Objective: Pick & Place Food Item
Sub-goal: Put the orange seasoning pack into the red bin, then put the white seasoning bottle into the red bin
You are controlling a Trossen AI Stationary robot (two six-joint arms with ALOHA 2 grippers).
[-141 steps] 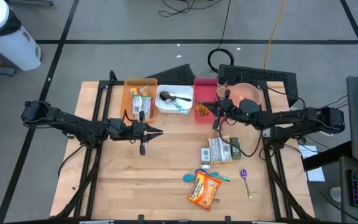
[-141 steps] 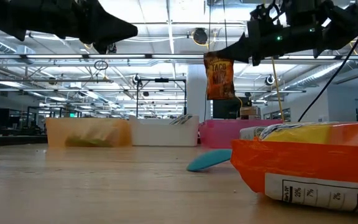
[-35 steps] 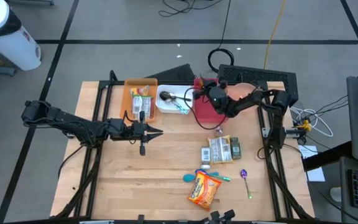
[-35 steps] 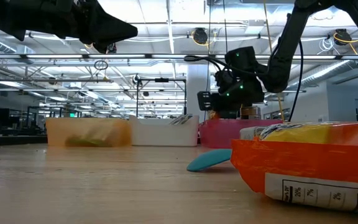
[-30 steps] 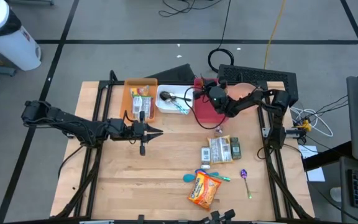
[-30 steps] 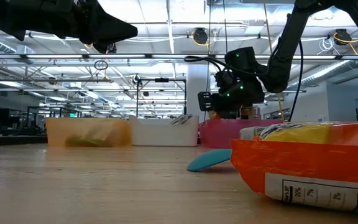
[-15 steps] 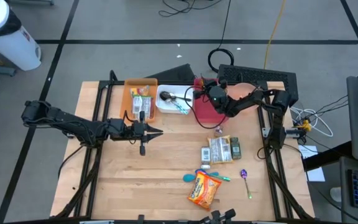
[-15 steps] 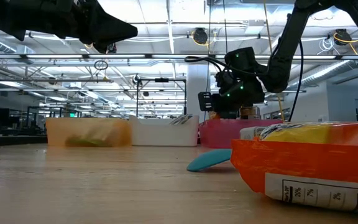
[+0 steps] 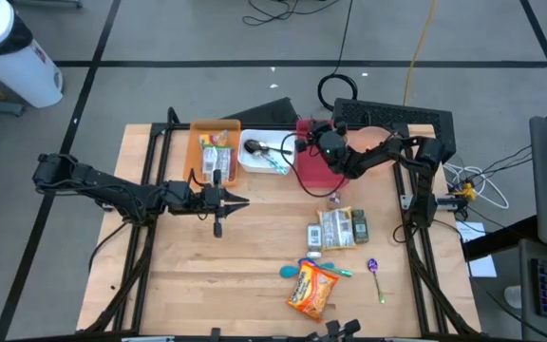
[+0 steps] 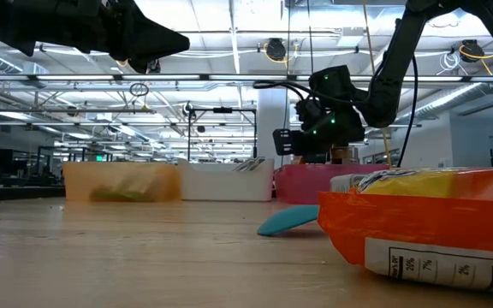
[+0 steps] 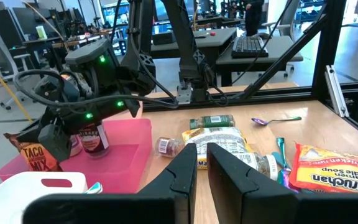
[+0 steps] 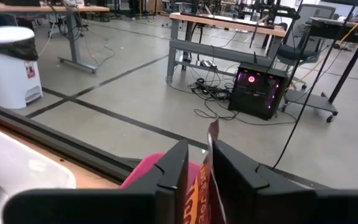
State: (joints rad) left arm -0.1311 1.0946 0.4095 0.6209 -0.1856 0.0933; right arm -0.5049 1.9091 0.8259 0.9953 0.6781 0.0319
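- Right claw (image 9: pixel 305 144) poised above the far left corner of the pink bin (image 9: pixel 315 177), at the back of the worktop (image 9: pixel 254 256).
- Starting to open around a thin taco seasoning packet (image 11: pixel 33 157), which stands edge-on between the two fingers in the right wrist view.
- Packet hanging straight down from the claw, long axis upright, lower end at or just past the bin's rim. Bin floor directly beneath and toward the robot from the claw, so a plain let-go probably enough to land the packet inside.
- Already standing in the bin, just beside the hanging packet: a small dark jar (image 11: pixel 92 138).
- Left claw (image 9: pixel 241 200) waiting over the middle of the worktop, well apart from the bin, fingers drawn almost together on nothing. Right arm clearly the nearer one.
- Hard to make out: from above, the packet hidden under the right claw and its cables. From the low view, bin contents masked by the pink wall and the packet lost behind the claw body. From the left wrist view, unclear whether the packet's bottom edge touches the rim or hangs free, and whether it sits inside or just outside that corner.
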